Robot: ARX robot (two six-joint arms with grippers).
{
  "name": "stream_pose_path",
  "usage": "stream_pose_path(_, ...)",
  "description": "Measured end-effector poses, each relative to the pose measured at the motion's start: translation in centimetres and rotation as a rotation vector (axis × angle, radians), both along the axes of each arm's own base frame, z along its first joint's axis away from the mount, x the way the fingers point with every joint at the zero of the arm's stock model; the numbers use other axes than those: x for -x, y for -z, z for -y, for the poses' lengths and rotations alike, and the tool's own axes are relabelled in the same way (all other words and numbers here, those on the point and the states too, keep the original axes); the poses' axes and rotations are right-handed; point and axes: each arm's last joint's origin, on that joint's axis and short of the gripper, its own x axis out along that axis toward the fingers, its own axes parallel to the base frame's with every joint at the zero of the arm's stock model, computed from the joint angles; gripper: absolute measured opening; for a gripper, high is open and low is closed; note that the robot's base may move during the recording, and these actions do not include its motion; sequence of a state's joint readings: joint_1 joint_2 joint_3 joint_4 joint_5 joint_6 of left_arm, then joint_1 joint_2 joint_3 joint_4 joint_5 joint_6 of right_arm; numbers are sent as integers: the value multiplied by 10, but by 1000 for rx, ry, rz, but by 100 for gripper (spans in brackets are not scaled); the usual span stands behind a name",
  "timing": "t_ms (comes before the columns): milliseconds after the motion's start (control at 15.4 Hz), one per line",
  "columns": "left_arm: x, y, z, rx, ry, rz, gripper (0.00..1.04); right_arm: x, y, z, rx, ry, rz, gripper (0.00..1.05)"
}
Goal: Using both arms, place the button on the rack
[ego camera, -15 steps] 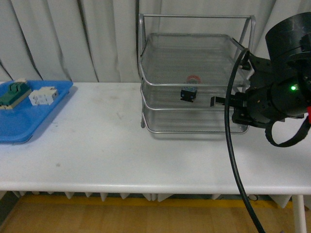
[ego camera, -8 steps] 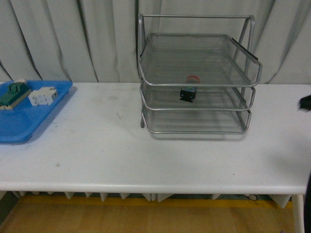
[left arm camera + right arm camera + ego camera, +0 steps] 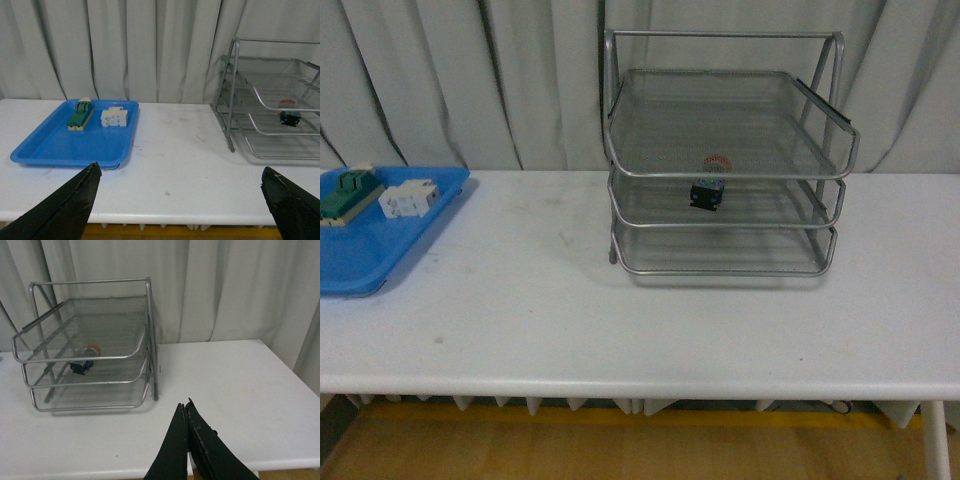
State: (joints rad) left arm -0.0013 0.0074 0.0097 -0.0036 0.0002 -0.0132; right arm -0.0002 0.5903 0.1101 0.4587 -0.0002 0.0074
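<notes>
The button (image 3: 708, 190) is sitting inside the rack (image 3: 724, 160), on its middle tier, its red cap pointing toward the curtain (image 3: 460, 80). The rack is standing on the white counter (image 3: 620, 310), toward the back edge. Off to the left, a blue tray (image 3: 370, 240) is holding a green-and-cream block (image 3: 348, 192) and a white block (image 3: 408, 197) side by side. The left claw (image 3: 182, 200) is hanging spread wide and empty in front of the counter, short of its near edge. The right claw (image 3: 186, 440) is pressed together, gripping nothing, well apart from the rack.
</notes>
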Motion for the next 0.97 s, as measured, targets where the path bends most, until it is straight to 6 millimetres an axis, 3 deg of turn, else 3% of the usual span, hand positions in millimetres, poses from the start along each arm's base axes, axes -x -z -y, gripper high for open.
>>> stream_pose_path(975, 0, 0, 0, 0, 0, 0, 98, 29, 18, 0, 1, 0, 32, 2)
